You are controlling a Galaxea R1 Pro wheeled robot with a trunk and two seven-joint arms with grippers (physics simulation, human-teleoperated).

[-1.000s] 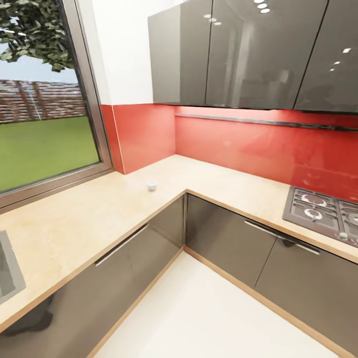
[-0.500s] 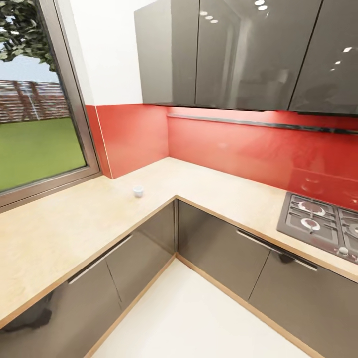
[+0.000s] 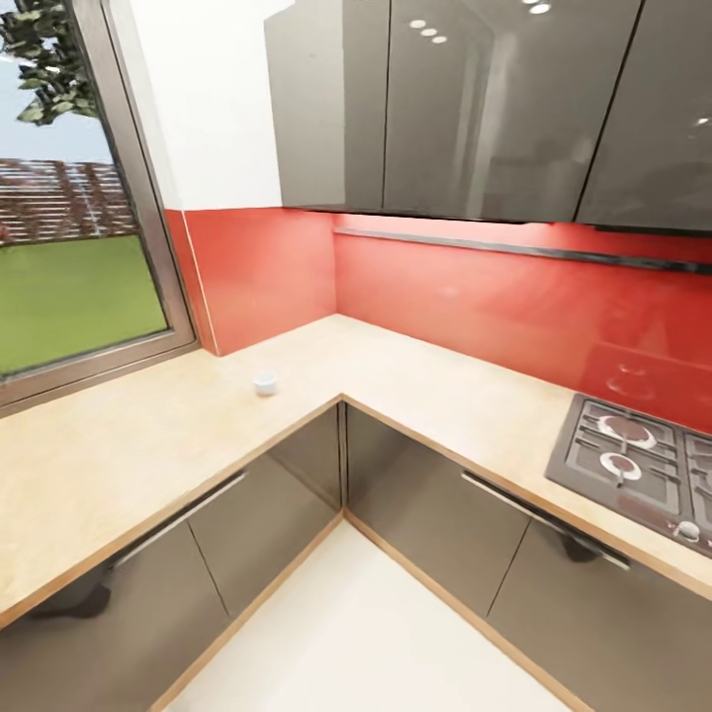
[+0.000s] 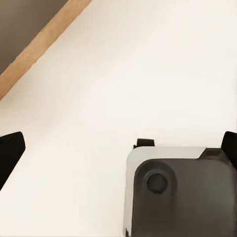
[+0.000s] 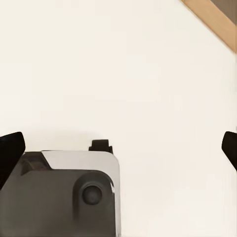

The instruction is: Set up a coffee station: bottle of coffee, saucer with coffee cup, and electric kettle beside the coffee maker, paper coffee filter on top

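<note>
Left gripper [image 4: 118, 148] — dark fingertips spread wide, nothing between, above a pale matte floor [image 4: 148, 74]. Right gripper [image 5: 118, 148] — likewise wide apart, empty. Coffee cup [image 3: 264, 382] — small, white, round, on the light wood-grain L-shaped countertop [image 3: 148, 445], near its inner corner, left of the gas hob [image 3: 638, 465]. Glossy red backsplash [image 3: 475, 297]; grey glossy cabinets [image 3: 445, 494].

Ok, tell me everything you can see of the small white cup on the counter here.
The coffee cup is a tiny white cup standing upright and alone on the light wood-grain countertop, near the inner corner of the L-shaped run, below the window side. No saucer is under it and nothing touches it. It is too small to make out a handle or contents.
</note>
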